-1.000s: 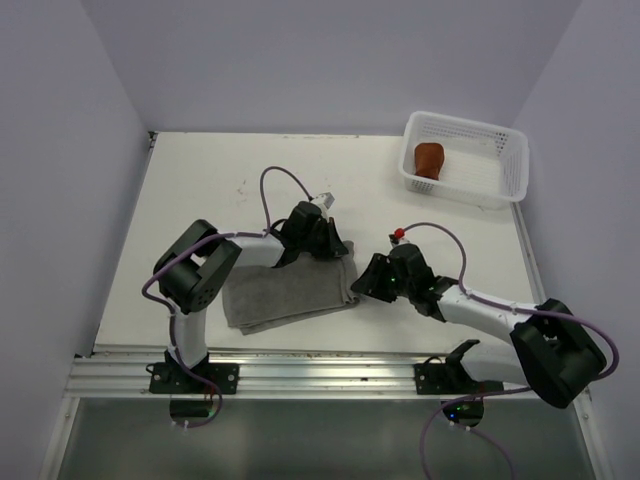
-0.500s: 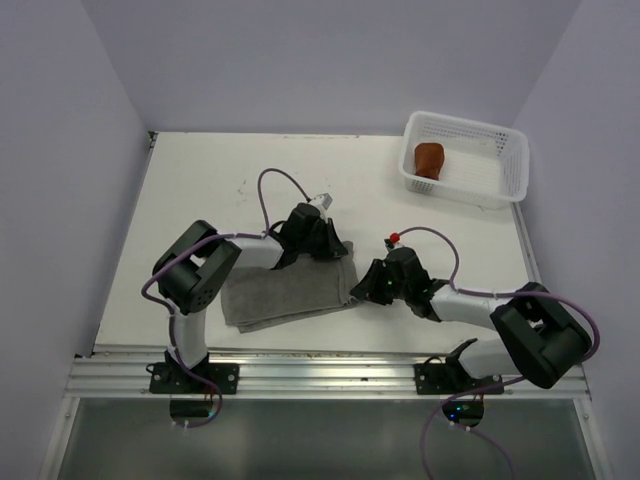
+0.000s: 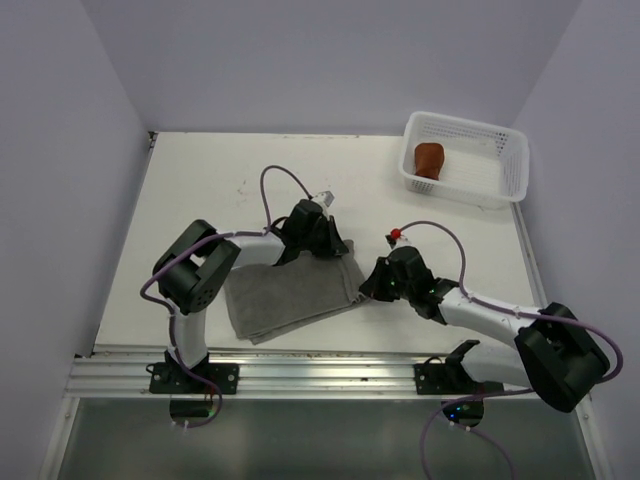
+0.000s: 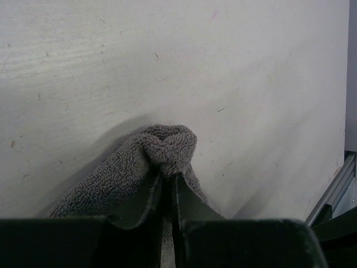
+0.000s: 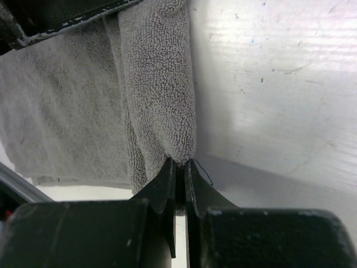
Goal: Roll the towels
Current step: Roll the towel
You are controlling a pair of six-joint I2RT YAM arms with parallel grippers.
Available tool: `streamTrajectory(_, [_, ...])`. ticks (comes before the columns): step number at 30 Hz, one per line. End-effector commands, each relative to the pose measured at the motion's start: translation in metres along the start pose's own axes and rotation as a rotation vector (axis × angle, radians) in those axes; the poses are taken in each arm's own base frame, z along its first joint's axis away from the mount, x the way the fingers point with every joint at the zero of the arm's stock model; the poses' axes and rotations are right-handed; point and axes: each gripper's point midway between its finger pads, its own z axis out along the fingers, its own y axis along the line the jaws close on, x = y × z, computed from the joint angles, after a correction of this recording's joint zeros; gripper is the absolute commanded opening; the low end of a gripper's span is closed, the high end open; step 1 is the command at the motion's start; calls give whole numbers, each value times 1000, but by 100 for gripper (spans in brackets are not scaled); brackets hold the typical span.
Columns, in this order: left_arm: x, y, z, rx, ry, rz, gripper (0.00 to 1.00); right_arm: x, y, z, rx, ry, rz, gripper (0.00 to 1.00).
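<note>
The grey towel (image 3: 285,298) lies folded flat on the white table between the two arms. My left gripper (image 3: 330,247) is shut on its far right corner, and the pinched cloth (image 4: 167,146) bunches above the fingertips. My right gripper (image 3: 366,290) is shut on the near right corner, where the towel's edge (image 5: 162,84) runs up from the jaws. The rust-brown towel (image 3: 429,158) sits rolled in the white mesh basket (image 3: 510,170) at the back right.
A metal rail (image 3: 320,368) runs along the table's near edge, with both arm bases bolted to it. Purple cables (image 3: 285,180) loop over the arms. Grey walls close in the table at the left, back and right.
My right gripper has closed on the grey towel's near right corner. The towel's near edge has shifted and spread slightly toward the rail. The left gripper keeps its hold.
</note>
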Motion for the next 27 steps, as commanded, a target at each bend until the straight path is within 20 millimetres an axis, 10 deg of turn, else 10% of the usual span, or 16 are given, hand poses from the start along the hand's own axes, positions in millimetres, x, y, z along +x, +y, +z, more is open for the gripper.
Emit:
streamTrajectory(1, [-21, -10, -5, -13, -30, 15, 8, -18, -17, -15, 137, -51, -151, 0])
streamTrajectory(10, [-56, -57, -22, 93, -77, 36, 30, -27, -15, -28, 295, -95, -380, 0])
streamTrajectory(27, [-65, -81, -45, 151, -82, 5, 33, -22, 10, -30, 439, -122, -669, 0])
